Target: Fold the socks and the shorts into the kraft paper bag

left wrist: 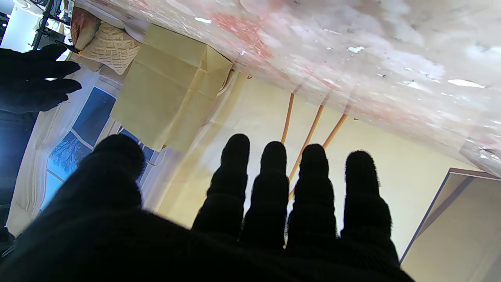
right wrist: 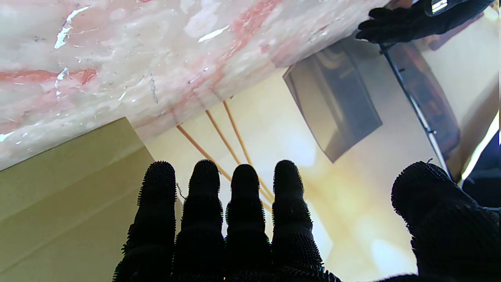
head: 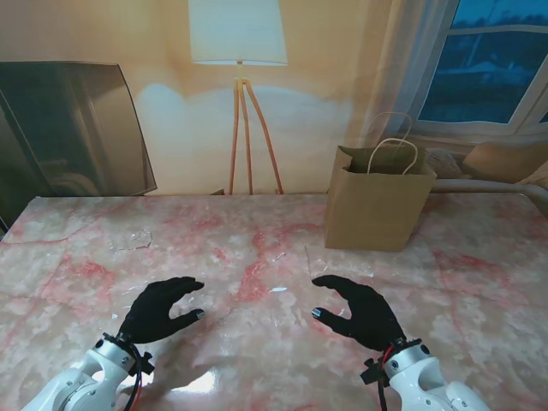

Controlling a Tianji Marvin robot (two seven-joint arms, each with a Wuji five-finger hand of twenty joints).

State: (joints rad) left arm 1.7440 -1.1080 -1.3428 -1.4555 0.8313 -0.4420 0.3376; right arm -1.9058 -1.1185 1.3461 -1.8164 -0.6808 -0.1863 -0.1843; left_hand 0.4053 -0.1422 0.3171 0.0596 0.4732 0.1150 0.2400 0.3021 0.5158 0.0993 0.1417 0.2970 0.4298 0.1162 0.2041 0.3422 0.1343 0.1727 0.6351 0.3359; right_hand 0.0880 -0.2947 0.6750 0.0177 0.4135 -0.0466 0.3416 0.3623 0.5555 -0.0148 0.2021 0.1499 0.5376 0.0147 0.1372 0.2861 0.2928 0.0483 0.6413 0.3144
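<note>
Left hand [head: 161,310]: black-gloved, palm toward the table, fingers [left wrist: 274,184] straight and side by side, thumb held off to the side; holds nothing; hovers low over the marble table [head: 257,257] (pink-veined, glossy).

Right hand [head: 360,310]: black-gloved likewise, four fingers [right wrist: 244,203] extended together, thumb spread wide; holds nothing; level with the left hand, a bare stretch of table between the two.

Kraft paper bag [head: 377,205]: upright, mouth open, twine handles raised; stands farther from me than the right hand and slightly to its right, well apart from the fingertips; from the left hand it lies across the table, far to the right; seen in the left wrist view [left wrist: 164,90] and, as a tan wall close ahead of the fingers, in the right wrist view [right wrist: 66,196].

Socks and shorts: not visible in any view; whether they lie inside the bag cannot be told.

Floor lamp [head: 240,51]: white shade, wooden tripod legs; beyond the table's far edge, ahead of the gap between the hands.

Dark panel [head: 68,128]: leaning by the wall, beyond the left hand.

Window [head: 488,60]: beyond the bag, curtain beside it.
</note>
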